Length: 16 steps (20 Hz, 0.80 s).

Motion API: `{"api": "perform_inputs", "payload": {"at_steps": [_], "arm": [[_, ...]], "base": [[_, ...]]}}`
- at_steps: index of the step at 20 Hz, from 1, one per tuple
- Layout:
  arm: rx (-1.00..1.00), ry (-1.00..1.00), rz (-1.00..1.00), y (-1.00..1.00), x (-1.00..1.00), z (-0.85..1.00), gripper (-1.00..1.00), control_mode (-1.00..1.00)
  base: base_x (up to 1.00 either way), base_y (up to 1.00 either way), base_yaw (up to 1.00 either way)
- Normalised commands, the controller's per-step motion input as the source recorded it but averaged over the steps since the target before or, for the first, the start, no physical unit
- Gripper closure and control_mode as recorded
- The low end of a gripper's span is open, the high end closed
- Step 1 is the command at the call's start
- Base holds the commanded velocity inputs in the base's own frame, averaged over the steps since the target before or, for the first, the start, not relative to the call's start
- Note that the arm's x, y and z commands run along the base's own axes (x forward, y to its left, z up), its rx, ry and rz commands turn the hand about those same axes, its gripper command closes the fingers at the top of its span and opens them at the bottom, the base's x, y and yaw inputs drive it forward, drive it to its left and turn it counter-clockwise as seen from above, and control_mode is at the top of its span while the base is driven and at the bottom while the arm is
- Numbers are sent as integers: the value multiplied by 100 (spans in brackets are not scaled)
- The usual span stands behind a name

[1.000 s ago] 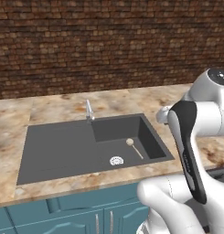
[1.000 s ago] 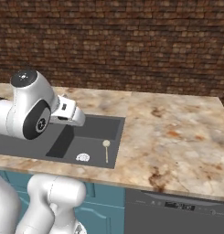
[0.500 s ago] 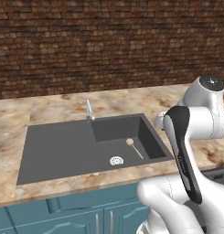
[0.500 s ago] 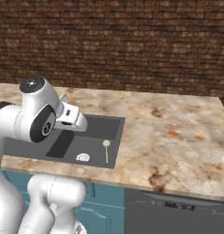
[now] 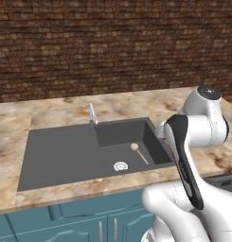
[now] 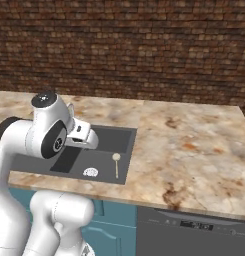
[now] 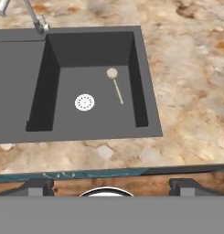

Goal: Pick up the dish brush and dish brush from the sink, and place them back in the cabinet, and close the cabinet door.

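Since a second ago my upper arm has swung over toward the sink; base cameras unchanged, so the arm moved, not the scene.

Wide dark grey rectangular sink (image 5: 65,156), set in the mottled beige stone counter (image 5: 51,111): flat drainboard on one side, deep basin on the other. Small grey faucet (image 5: 92,115) at the back rim. Round silvery drain (image 5: 120,166) on the basin floor.

Dish brush, pale, with a round head and a thin straight handle (image 5: 139,152), lies flat on the basin floor, just beside the drain, not touching it, near the basin's right wall. Too small for bristles or other detail to show. I can make out one brush.

Tool (image 7: 109,185): two dark finger tips (image 7: 38,186) at the bottom of the hand view, set wide apart, nothing between them — released. It hangs high above the counter's front edge, well apart from the brush. In both base views my own arm covers it.

Teal-blue low cupboard fronts (image 5: 75,220) under the counter, cut off by the frame. Dark brick wall (image 5: 112,47) behind. Dark grey appliance front (image 6: 194,230) below the counter in the right base view, partly cropped.
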Motion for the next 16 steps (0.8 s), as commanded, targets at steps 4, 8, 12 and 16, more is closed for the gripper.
{"api": "perform_inputs", "payload": {"at_steps": [4,8,12,16], "arm": [[0,5,0,0,19,-26,-100,-100],[0,4,0,0,21,-28,-100,-100],[0,3,0,0,24,-28,-100,-100],[0,3,0,0,28,-26,-100,-100]], "base": [[0,0,0],[0,0,0],[0,0,0],[0,0,0]]}}
